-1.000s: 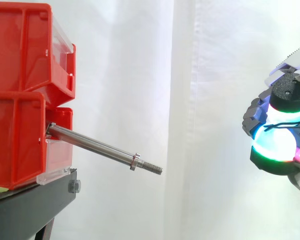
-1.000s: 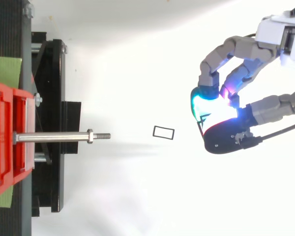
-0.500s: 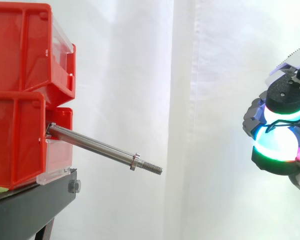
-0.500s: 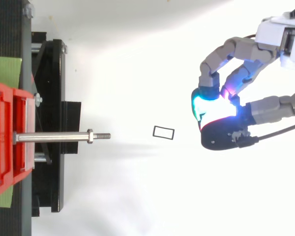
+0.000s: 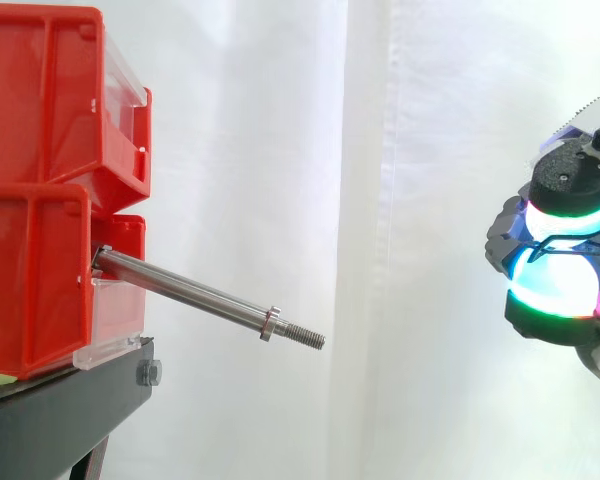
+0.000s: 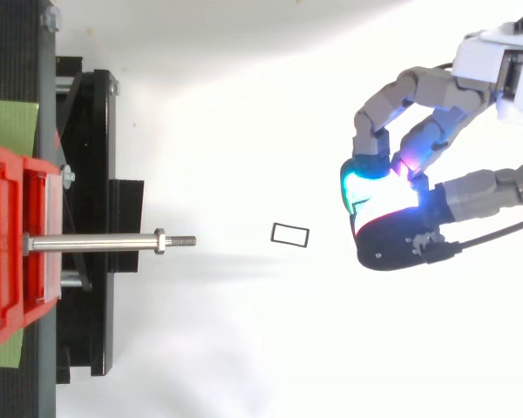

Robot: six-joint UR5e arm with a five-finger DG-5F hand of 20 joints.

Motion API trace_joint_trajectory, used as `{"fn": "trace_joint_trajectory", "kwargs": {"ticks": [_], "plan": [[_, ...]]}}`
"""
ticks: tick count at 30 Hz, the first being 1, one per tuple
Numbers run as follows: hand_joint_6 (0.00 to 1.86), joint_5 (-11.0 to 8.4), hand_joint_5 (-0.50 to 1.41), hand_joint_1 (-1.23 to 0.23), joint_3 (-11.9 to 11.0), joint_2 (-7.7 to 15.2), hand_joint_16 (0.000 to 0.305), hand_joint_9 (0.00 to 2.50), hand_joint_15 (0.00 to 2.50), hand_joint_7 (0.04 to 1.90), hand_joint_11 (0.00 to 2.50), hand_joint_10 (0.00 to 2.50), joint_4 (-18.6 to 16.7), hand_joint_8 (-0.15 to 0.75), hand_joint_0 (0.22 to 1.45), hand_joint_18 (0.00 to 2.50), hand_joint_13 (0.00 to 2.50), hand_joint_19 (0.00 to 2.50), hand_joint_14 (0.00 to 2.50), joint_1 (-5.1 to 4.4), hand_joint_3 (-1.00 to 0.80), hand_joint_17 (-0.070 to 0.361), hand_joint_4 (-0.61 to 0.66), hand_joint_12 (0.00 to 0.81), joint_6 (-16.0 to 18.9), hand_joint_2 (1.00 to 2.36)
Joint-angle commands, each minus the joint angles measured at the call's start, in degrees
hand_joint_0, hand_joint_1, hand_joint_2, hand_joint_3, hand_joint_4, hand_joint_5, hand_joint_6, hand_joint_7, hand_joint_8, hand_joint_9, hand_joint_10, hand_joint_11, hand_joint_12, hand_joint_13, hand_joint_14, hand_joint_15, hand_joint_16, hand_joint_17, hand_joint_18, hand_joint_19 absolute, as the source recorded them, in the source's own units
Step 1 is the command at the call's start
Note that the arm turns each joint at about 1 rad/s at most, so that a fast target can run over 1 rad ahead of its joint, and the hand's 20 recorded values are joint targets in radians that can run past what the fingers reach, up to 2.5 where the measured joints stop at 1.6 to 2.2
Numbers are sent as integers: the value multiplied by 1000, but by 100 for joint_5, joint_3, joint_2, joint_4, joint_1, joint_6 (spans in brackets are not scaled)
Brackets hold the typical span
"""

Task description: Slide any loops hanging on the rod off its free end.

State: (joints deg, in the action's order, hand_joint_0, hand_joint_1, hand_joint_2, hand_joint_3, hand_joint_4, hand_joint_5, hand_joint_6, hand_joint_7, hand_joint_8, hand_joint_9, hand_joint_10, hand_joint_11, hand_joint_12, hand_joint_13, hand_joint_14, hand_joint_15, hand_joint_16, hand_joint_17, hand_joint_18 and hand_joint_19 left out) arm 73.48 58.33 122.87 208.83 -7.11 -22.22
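The rod (image 5: 190,290) juts out to the right from the lower of the red bins (image 5: 40,200) on the black stand (image 5: 70,400), sloping down a little toward its threaded free end (image 5: 310,336). Nothing hangs on it. From the bin to the nut (image 5: 269,323) and on to the tip, the metal is bare in both the side view and the top view.

The hand (image 6: 401,244) is far to the right, well apart from the rod's tip. Its fingertips (image 6: 359,178) are curled in and pressed together, glowing cyan, green and white. A thin black loop (image 5: 570,238) runs across the glowing pads in the side view and appears to be pinched between them.

In the top view a small black rectangular ring (image 6: 290,234) lies flat on the white surface (image 6: 270,348). It sits between the rod's free end and the hand, touching neither. It looks like another loop, already off the rod.

Judged from this, the sliding itself is done, since the rod carries no loop. What seems left is to release the loop in the hand.
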Motion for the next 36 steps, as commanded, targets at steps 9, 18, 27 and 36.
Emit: {"fn": "trace_joint_trajectory", "kwargs": {"ticks": [9,18,27,36], "plan": [[934,0,-117,-766,-6,0,54,1051,516,949,849,25,0,311,598,852,886,465,20,-1,-52,122,14,390,7,1015],[942,9,-138,-802,3,0,45,1006,529,941,877,27,0,269,653,786,840,488,20,-1,-220,102,-42,344,7,1018],[949,0,-143,-768,-6,0,45,1011,530,899,882,27,0,264,646,780,834,494,20,-1,-320,101,23,341,78,1014],[938,0,-133,-607,-6,0,47,1039,542,911,871,27,26,277,589,772,840,524,22,-1,-391,105,82,353,104,1009]]}}
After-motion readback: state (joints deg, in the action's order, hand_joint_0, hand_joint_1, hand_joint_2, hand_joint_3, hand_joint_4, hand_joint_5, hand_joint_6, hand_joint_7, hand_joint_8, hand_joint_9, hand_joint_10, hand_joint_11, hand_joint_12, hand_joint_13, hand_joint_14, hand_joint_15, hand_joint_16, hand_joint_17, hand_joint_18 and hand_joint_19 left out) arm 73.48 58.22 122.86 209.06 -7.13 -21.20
